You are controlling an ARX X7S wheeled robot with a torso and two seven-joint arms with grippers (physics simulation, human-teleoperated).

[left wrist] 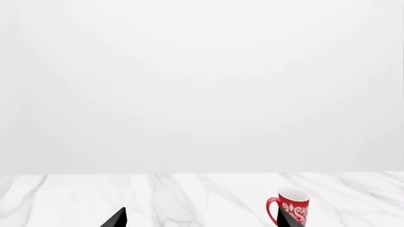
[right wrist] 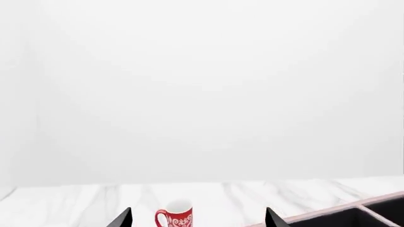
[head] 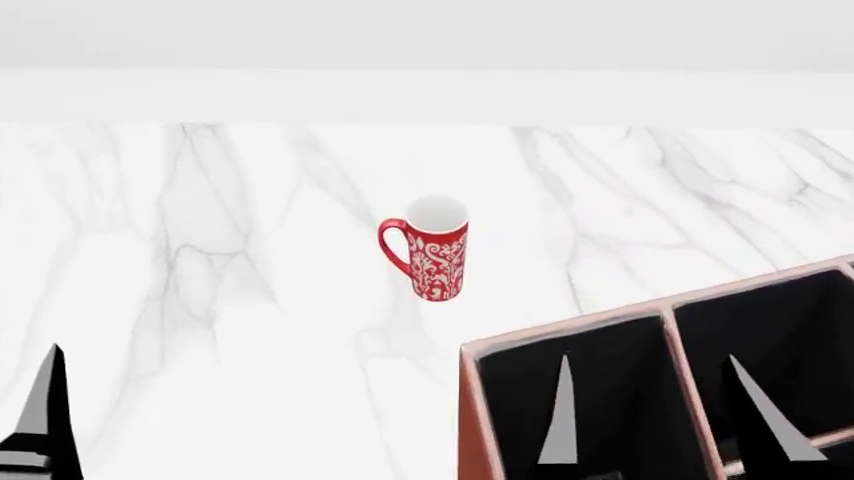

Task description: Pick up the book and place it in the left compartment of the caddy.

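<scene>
The caddy (head: 663, 318) is cut off; no book shows.

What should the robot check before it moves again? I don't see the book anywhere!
1. Is the book in sight: not ok, no view shows it.
2. Is the caddy found: ok, low on the head view's right.
3. Is the left pincer open and empty: ok.
4. Is the right pincer open and empty: ok, it shows over the caddy's black sections.
5. Is the red mug upright and apart from the caddy: ok.
6. Is the left compartment free: cannot tell, the picture's edge cuts the caddy off.
</scene>
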